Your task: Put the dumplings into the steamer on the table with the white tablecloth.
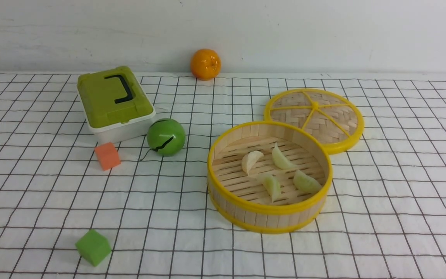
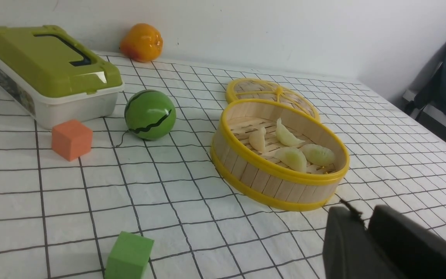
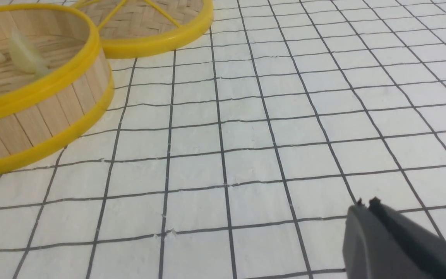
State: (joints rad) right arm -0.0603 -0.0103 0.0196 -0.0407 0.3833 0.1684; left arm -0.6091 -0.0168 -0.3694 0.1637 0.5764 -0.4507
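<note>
Dumplings, four of them, are seen lying on the slatted floor of the steamer, which sits right of centre in the front view on the tablecloth. Two dumplings lie toward the far side of the floor and two toward the near side; none is touched by a gripper. The steamer's far right rim is met by the lid, which lies flat behind it toward the upper right.

To the left of the steamer a green ball is placed, apart from the wall by a strip of bare cloth. Behind the ball, a box with a green top is set in the upper left, and an orange cube is found just in front of it. A green cube is seen alone at the lower left. An orange rests at the cloth's far edge against the wall.

Wide bare cloth is left along the bottom of the frame and over the whole right side.

In the left wrist view the left gripper is seen with a narrow gap between its tips, grasping nothing, above cloth near the steamer's base. In the right wrist view the right gripper is clenched on nothing, over bare cloth well apart from the steamer.
</note>
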